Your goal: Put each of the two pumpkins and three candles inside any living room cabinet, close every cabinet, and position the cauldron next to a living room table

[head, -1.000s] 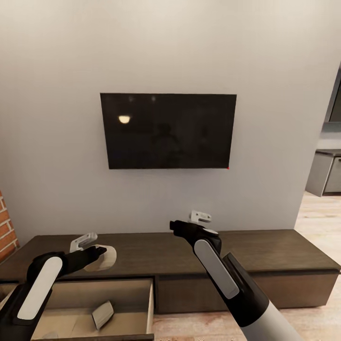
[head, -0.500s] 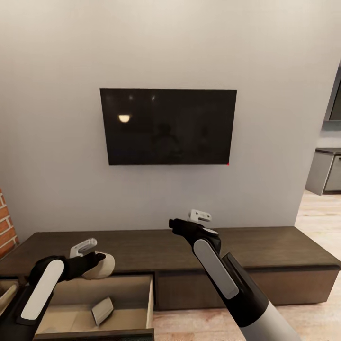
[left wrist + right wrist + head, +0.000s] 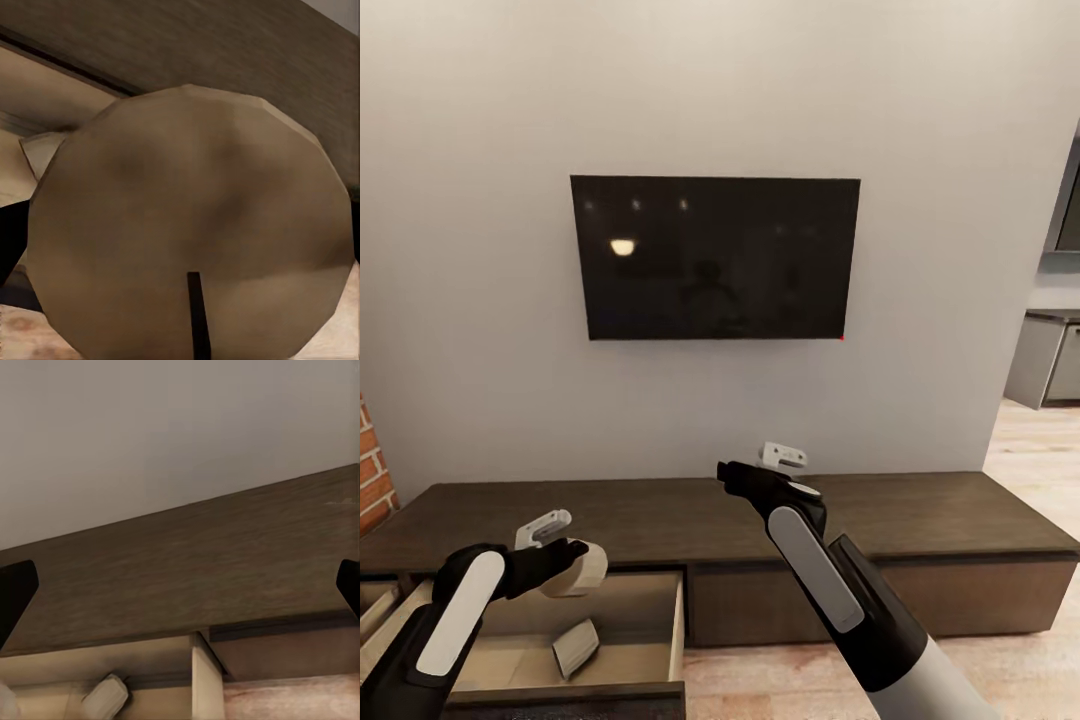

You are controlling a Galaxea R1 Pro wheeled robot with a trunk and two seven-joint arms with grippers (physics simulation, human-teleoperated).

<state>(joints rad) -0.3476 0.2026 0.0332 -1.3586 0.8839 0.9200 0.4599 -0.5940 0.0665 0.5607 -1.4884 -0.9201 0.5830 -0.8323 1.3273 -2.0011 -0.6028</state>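
Note:
My left gripper (image 3: 567, 553) is shut on a stubby beige candle (image 3: 584, 569) and holds it over the back of the open drawer (image 3: 622, 610) of the long dark brown cabinet (image 3: 940, 515). In the left wrist view this candle (image 3: 195, 217) is seen end-on, with its dark wick pointing at the camera. A second candle (image 3: 575, 648) lies on its side on the drawer's pale floor, and the right wrist view catches that candle (image 3: 105, 697) too. My right gripper (image 3: 728, 473) hovers open above the cabinet's top with nothing between its fingers (image 3: 15, 592).
A black TV (image 3: 715, 258) hangs on the grey wall above the cabinet. A brick fireplace edge (image 3: 370, 470) is at the far left. Grey kitchen units (image 3: 1050, 370) and wooden floor (image 3: 1040, 470) lie to the right. Another pale opening (image 3: 375, 600) shows left of the drawer.
The left gripper has carried the candle from above the cabinet top back toward me, over the open drawer. The camera's view has shifted downward a little. The right arm has held still.

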